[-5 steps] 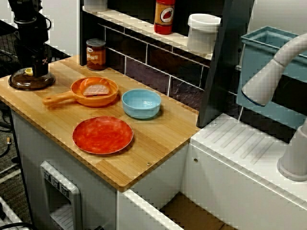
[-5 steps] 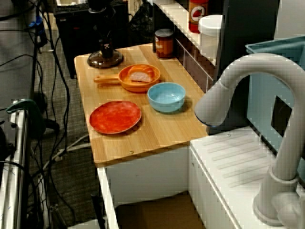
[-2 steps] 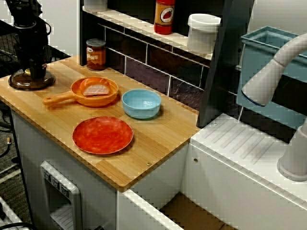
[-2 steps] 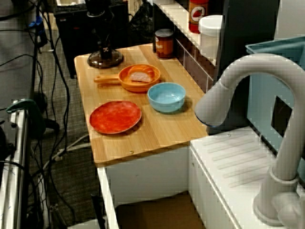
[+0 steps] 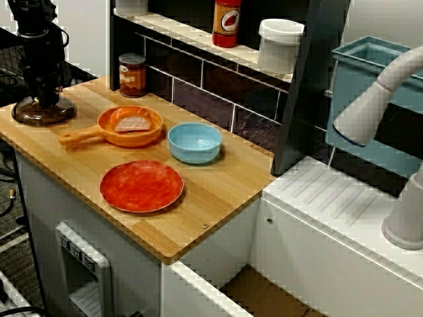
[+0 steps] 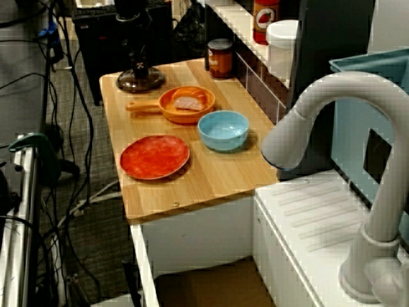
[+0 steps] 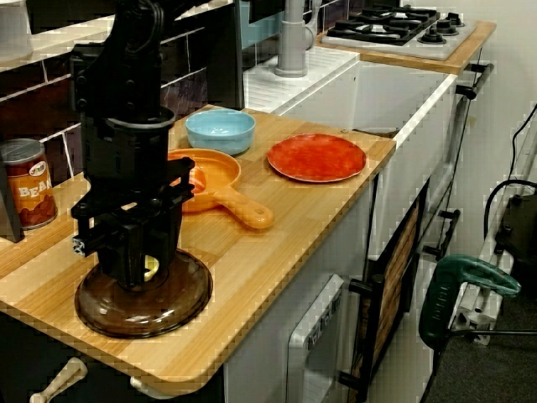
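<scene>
- Front view, high over the worktop: a black arm stands at the 9 o'clock end. Its fingers point straight down onto the middle of a brown glass lid that lies flat on the wood. The grip cannot be read from here.
- Same view: an orange pan sits at 3 o'clock of the lid, near but apart. Its handle runs toward 8 o'clock, and a pale slice lies inside. A blue bowl is just beside the pan at 4 o'clock. A red plate lies at 6 o'clock of the pan. A brown can stands at 12 o'clock of the pan, against the tiled wall.
- Tap-side view: the lid is at the far end of the worktop, at 10 o'clock of the pan. The fingers are down on its centre. A grey tap fills the frame's 4 o'clock corner. The fingers are too small here to show any gap.
- Arm-side view, closest: the lid lies flat at the frame's 8 o'clock, close to the worktop's rounded corner.
- The fingers stand upright over the lid's middle, tips at the glass, with a yellow knob showing low between them. I cannot tell whether they press the knob or only flank it.
- The can is at 10 o'clock of the lid and the pan at 2 o'clock.
</scene>
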Available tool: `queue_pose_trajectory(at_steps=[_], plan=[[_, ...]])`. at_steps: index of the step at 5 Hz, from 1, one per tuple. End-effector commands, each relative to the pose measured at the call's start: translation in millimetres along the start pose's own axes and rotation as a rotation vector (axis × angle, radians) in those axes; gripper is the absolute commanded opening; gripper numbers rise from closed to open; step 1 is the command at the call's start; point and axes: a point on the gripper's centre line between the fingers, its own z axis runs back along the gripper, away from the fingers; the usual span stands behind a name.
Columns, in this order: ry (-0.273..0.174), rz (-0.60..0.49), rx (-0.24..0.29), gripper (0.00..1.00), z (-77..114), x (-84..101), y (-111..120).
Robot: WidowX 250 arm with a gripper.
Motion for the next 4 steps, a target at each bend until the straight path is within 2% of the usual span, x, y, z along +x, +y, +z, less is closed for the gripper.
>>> queue_pose_trajectory(at_steps=[1, 2, 3, 4], plan=[[-0.008, 0.011, -0.038, 0.00, 31.2, 12.1, 19], [-0.028, 0.005, -0.065, 0.00, 54.6, 18.7, 23], [-0.039, -0.018, -0.084, 0.00, 62.1, 26.5, 20], [-0.063, -0.036, -0.053, 0.00, 68.7, 28.4, 6]])
